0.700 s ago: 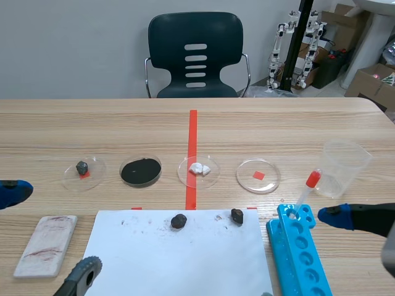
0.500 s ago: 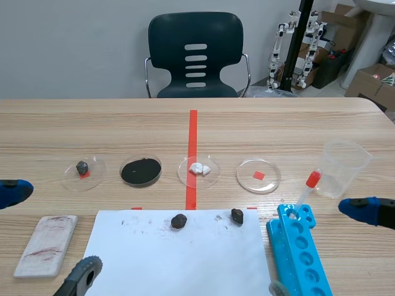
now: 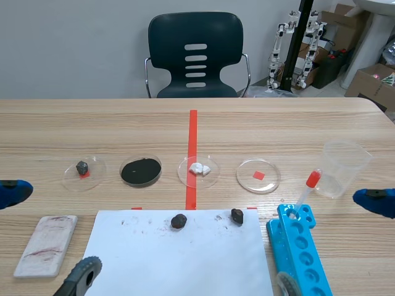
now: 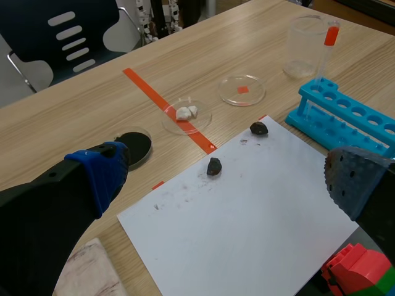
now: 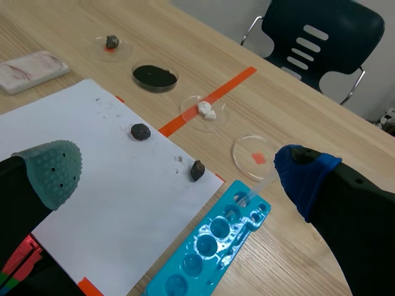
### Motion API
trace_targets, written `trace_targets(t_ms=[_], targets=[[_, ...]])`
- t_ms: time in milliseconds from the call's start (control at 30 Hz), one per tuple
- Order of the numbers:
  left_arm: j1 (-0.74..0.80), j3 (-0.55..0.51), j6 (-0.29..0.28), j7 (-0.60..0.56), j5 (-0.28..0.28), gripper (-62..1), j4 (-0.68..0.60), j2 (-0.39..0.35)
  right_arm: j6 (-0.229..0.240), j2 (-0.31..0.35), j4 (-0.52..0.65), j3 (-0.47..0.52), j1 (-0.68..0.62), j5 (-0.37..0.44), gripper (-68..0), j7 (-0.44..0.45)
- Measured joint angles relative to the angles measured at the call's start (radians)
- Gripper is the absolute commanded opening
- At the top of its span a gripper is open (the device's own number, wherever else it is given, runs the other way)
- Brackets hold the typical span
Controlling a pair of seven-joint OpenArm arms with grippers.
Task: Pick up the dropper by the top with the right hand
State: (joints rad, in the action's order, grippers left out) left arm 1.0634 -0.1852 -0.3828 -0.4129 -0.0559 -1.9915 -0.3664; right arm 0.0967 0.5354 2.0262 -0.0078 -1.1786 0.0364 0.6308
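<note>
Toward two o'clock on the counter (image 3: 259, 123), the dropper (image 3: 307, 193) stood tilted in the far end hole of a blue rack (image 3: 299, 250). Its red bulb was uppermost, leaning toward one o'clock, where a clear beaker (image 3: 343, 166) stood near it but apart.

My right claw (image 5: 176, 176) was spread wide with nothing in it. Its blue-padded finger hung at about four o'clock of the bulb, well apart from it and close to the counter's right edge. Its grey-green pad sat low by the rack's near end. My left claw (image 4: 225, 179) was just as wide and held nothing, over the counter's nine o'clock side.

A white paper sheet (image 3: 179, 259) lay just beside the rack at its nine o'clock, with two dark stones (image 3: 179, 221) near its far edge. A pale tile (image 3: 46, 243) lay at nine o'clock of the sheet.

Four round dishes (image 3: 258, 176) stood in a row at twelve o'clock of the sheet. One held a dark stone, one black powder and one white lumps, and the last sat over a red square. A band of light wood, crossed by a strip of red tape, ran between the dishes and the far edge.

A dark chair (image 3: 195, 55) stood against a grey wall at twelve o'clock, with cardboard boxes (image 3: 370, 80) at one o'clock.
</note>
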Motion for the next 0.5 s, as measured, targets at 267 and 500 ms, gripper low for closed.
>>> trace_targets(t_ms=[267, 500], targets=[[0.0, 0.0, 0.0, 0.0, 0.0, 1.4, 0.0, 0.0, 0.003, 0.0, 0.0, 0.0, 0.0, -0.055, 0.4, -0.001], [0.0, 0.0, 0.0, 0.0, 0.0, 1.4, 0.0, 0.0, 0.003, 0.0, 0.0, 0.0, 0.0, -0.055, 0.4, -0.001]])
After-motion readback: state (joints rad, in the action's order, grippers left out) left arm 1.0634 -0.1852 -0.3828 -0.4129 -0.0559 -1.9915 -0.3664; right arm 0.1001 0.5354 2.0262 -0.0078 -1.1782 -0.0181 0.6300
